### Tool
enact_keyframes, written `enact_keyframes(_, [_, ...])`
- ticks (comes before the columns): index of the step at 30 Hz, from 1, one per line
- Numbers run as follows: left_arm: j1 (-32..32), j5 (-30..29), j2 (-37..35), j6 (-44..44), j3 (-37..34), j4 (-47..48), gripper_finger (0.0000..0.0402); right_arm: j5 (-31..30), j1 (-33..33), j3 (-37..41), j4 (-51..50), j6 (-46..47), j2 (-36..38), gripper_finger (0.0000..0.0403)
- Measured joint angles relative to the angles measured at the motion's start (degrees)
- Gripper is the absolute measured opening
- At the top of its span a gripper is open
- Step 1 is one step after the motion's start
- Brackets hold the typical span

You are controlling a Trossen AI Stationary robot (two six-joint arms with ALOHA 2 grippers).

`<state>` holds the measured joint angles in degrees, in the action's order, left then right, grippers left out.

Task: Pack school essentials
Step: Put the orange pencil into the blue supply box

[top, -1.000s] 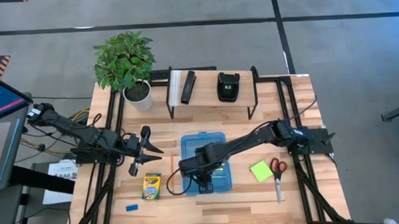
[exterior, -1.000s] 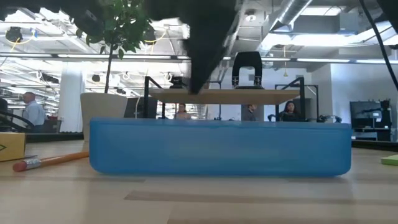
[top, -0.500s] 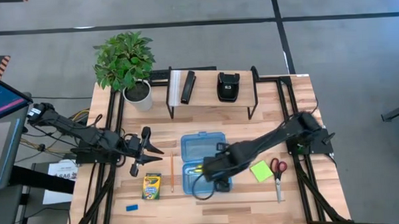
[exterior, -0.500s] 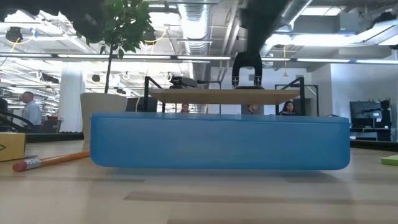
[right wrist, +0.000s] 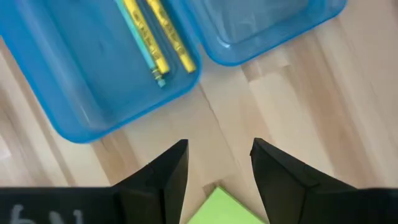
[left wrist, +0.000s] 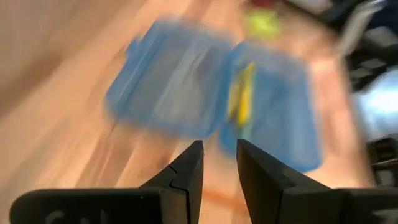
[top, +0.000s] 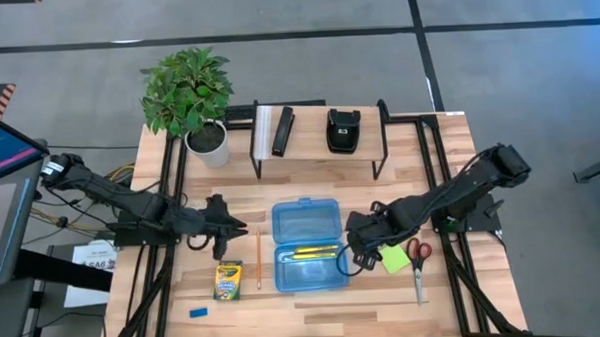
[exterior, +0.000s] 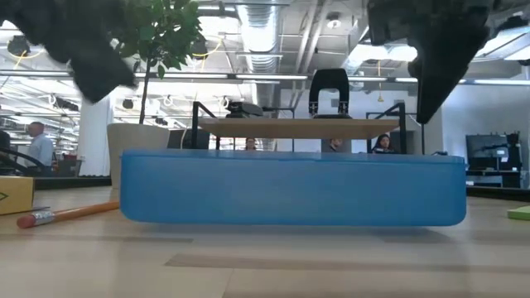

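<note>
The open blue plastic box [top: 308,243] lies flat mid-table, its lid toward the far side. Its base holds two yellow pencils [right wrist: 163,31] and a thin teal pen [right wrist: 140,38]. My right gripper [top: 361,252] is open and hovers just right of the box, next to the lime-green sticky-note pad [top: 393,257]; a corner of the sticky-note pad [right wrist: 225,208] shows between its fingers. My left gripper [top: 228,229] is open, left of the box and pointing at it. Another yellow pencil [top: 258,260], the crayon box [top: 228,279], the blue eraser [top: 198,313] and the red-handled scissors [top: 418,264] lie on the table.
A raised shelf [top: 319,138] at the far side carries a black and a white bar and a black hole punch. A potted plant [top: 192,97] stands at the far left corner. Bare wood shows along the near edge [top: 315,318].
My right gripper has drawn away from above the box's base toward the table's right, ending beside the sticky-note pad; the pencils and pen now show lying in the base. My left gripper has turned to point at the box and shifted slightly toward it.
</note>
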<state>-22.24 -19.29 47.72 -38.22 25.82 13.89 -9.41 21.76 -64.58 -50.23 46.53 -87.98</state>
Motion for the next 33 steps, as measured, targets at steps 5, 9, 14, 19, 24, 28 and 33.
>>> enact_keyframes(5, [-0.07,0.97,8.03,-12.95,0.63,3.15,0.0084,-1.12,0.02,0.00,2.12,-0.48,-0.27,0.0192])
enact_keyframes(9, [-0.39,5.78,15.37,-19.85,0.70,-0.73,0.0084,-1.14,0.00,0.00,3.51,-1.16,-0.49,0.0193])
enact_keyframes(14, [-0.37,5.53,22.79,-24.89,2.94,-0.54,0.0082,-1.18,0.37,0.00,4.18,-1.07,-0.42,0.0189])
enact_keyframes(19, [-0.37,5.49,30.55,-26.38,9.45,1.74,0.0076,-1.18,0.29,0.00,4.15,-1.07,-0.40,0.0187])
enact_keyframes(24, [-0.31,5.47,38.59,-26.55,17.78,11.32,0.0075,-1.18,0.37,0.00,4.02,-0.92,-0.38,0.0188])
enact_keyframes(28, [-0.27,5.40,43.42,-25.90,22.24,13.60,0.0075,-1.18,0.42,0.00,3.98,-0.94,-0.38,0.0184])
enact_keyframes(33, [-0.28,6.51,47.46,-25.93,24.41,14.35,0.0079,-1.18,0.46,0.00,4.22,-1.34,-0.38,0.0185])
